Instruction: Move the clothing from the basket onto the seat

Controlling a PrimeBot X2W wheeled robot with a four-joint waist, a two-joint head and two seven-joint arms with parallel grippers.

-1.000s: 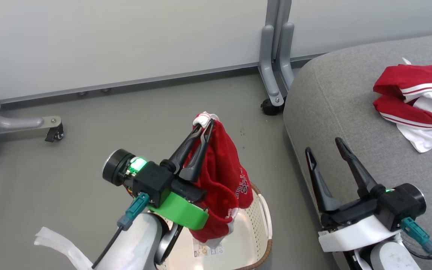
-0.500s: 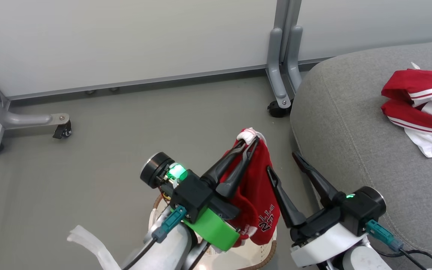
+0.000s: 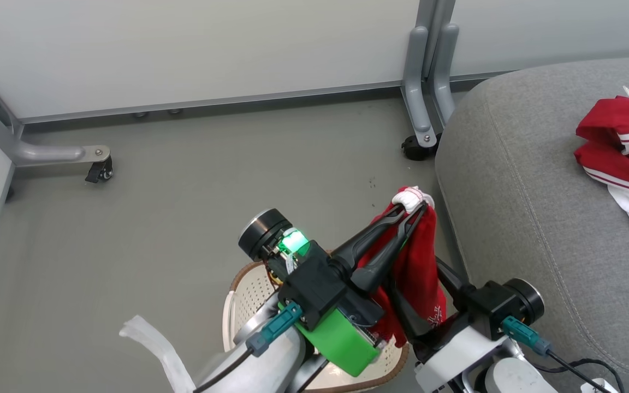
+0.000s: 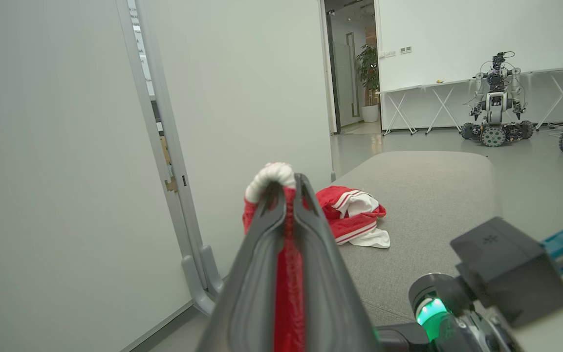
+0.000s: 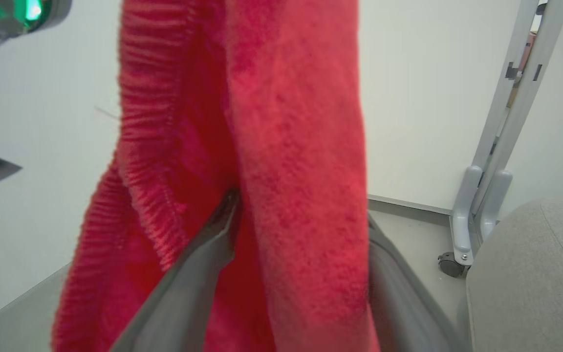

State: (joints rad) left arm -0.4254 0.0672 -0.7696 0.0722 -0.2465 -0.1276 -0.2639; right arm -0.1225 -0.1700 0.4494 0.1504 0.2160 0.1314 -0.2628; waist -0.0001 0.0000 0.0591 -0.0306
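left gripper [image 3: 415, 210] clamped shut on the white trim of 1 red garment [image 3: 421, 273]; cloth hangs with long axis vertical, above the basket [image 3: 243, 289]. right gripper [image 5: 301, 215] jaws spread wide, the hanging cloth between them, not pinched. seat [image 3: 538, 218] lies just to the robot's right, 2nd garment [image 3: 620, 147] on it.

Beyond the left gripper [image 3: 415, 210], a white partition panel [image 3: 183, 49] is standing along the far edge of the grey floor [image 3: 183, 180]. Just past the gripper and slightly to its right, a grey partition post [image 3: 426, 82] is resting on a black caster [image 3: 415, 150]. Well off to the gripper's left, a grey foot [image 3: 58, 154] is sitting on a second caster [image 3: 100, 172]. In the left wrist view, far ahead of the gripper and to its right, a wheeled robot [image 4: 495, 105] is standing by folding tables [image 4: 408, 105], and a potted plant [image 4: 369, 80] is standing near a doorway [image 4: 347, 83].
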